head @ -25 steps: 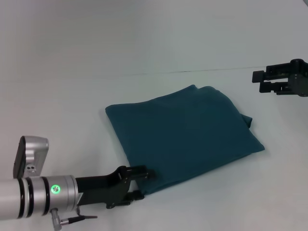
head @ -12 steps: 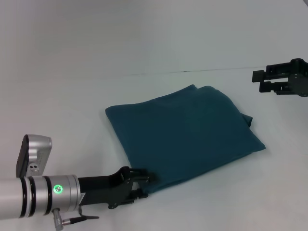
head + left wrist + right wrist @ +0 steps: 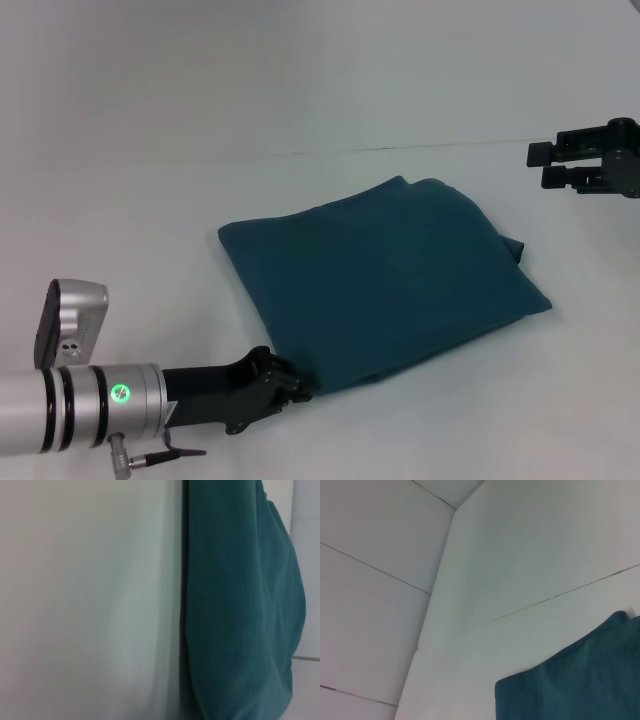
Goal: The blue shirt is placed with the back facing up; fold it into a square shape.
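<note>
blue shirt (image 3: 385, 285) folded flat on worktop (image 3: 150, 150) | left claw (image 3: 296, 388) closing at shirt's near corner, grip unclear | right claw (image 3: 545, 165) parted, empty, well apart

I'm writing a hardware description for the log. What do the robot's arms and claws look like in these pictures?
The left arm is a silver-white cylinder with black rings, a glowing green round light and a grey box-shaped module; a thin dark cable hangs beneath. Its left claw is matte black and angular. The right claw is likewise black, with blocky flat fingers.
</note>
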Robot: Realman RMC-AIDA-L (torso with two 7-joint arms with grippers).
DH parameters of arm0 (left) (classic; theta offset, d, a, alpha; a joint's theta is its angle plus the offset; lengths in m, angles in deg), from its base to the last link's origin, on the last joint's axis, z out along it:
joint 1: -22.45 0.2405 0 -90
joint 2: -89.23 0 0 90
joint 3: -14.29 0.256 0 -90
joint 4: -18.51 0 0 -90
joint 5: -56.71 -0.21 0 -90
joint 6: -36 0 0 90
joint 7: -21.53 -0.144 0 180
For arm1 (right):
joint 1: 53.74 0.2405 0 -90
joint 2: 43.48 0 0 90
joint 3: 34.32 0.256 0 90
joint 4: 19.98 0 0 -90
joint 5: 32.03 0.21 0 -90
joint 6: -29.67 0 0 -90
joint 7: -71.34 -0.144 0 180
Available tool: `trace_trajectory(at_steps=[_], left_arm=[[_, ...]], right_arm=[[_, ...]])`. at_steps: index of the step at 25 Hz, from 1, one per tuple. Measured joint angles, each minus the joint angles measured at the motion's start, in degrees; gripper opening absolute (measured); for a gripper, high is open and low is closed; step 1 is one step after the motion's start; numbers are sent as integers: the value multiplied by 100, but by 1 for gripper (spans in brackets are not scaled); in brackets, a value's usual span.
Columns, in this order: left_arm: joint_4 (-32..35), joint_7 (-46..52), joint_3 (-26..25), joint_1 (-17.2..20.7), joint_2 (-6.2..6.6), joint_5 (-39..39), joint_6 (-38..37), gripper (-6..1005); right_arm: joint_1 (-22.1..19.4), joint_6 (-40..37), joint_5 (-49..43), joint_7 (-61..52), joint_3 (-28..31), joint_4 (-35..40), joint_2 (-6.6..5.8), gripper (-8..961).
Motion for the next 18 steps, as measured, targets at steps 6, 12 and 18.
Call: trace_trajectory(at_steps=[6, 12, 18], left_arm=[[58, -71, 1, 79, 6, -2, -194, 105], [548, -37, -47, 555, 59, -21, -512, 67], [853, -6, -313, 833, 256, -64, -838, 63]], right_arm=[[4, -1, -10, 0, 1, -4, -4, 538], [-13, -25, -19, 0, 1, -9, 2, 537], [-29, -25, -29, 0, -31, -9, 22, 537]])
